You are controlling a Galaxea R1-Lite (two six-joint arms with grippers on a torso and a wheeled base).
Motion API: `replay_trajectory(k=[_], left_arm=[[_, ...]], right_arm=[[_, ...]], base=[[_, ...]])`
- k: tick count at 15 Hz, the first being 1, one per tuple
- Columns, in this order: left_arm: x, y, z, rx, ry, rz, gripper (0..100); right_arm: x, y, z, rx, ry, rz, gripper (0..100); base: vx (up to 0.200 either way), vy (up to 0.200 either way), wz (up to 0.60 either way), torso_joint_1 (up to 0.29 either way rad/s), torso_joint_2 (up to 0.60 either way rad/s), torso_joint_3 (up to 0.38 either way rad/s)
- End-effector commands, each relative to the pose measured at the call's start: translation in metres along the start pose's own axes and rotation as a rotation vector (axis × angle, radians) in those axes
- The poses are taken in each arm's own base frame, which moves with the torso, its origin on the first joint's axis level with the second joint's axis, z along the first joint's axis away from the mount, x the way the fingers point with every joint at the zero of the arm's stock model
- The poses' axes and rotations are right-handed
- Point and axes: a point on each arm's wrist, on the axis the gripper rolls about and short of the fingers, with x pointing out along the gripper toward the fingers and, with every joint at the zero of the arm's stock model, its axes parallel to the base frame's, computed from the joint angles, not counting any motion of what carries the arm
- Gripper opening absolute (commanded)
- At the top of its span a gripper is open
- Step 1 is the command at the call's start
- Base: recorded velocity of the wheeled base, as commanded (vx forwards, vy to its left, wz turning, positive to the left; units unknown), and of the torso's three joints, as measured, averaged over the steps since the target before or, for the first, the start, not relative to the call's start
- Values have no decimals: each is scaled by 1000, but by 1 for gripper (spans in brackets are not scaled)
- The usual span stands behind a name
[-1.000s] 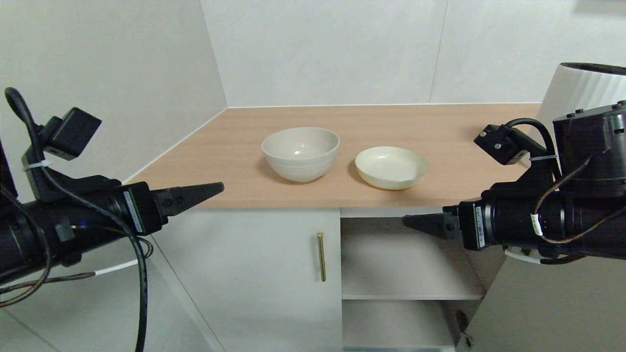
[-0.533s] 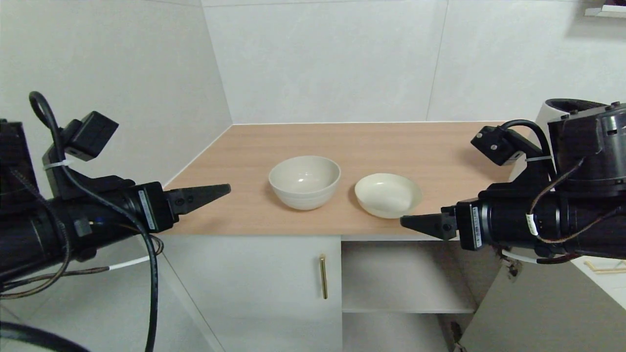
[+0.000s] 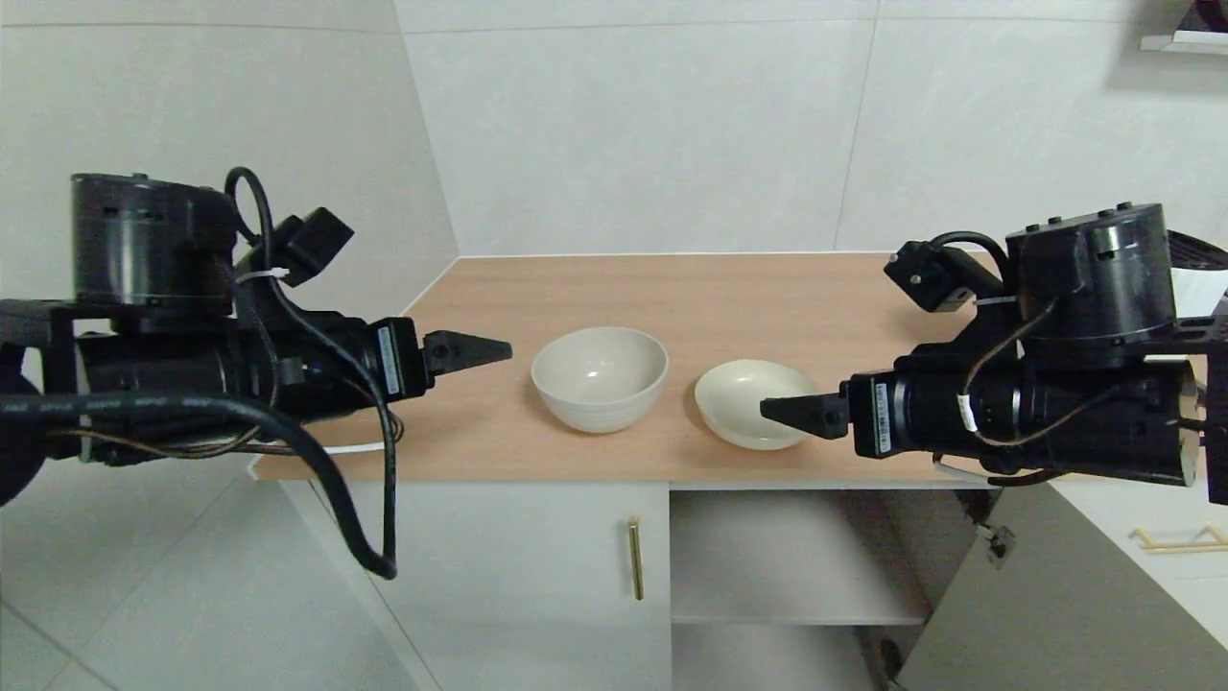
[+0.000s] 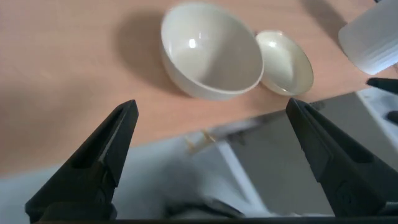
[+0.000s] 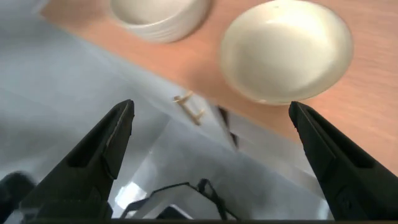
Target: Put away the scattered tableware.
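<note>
An open cabinet compartment [image 3: 787, 566] is seen beneath the near edge of the wooden countertop [image 3: 672, 288]. The left gripper [image 3: 477, 350] and right gripper [image 3: 789, 415] are held spread wide, empty. Between them, a deep bowl [image 3: 600, 377] is set just left of a shallow bowl [image 3: 734, 398].

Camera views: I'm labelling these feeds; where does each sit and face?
Head view: on the robot's head, facing forward and down at the countertop holding the deep bowl and shallow bowl; left gripper and right gripper show at either side.
Left wrist view: on the left wrist, looking down between its open fingers at both bowls.
Right wrist view: on the right wrist, looking down between its open fingers at both bowls.
Shared: all three show both bowls.
</note>
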Motion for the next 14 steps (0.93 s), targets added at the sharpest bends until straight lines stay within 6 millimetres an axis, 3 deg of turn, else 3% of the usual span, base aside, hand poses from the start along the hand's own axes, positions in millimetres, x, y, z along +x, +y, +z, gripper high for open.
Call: replay_trajectory(k=[1,5,9,14], left_arm=[[21,-5,4,-65,51,-5,100],[50,-10,3,-193,60,103,100],[97,-4,-10,-246,71,237,100],[112,-2,-18,-256,92,267,100]], right_arm=[[16,-3,7,16,48,-85,100],[36,-11,14,104,46,-212,100],[47,-18,13,119,40,-245,100],[47,-19,13,121,29,-244,100]], base=[[0,0,0,0,0,0],[0,0,0,0,0,0],[0,0,0,0,0,0],[0,0,0,0,0,0]])
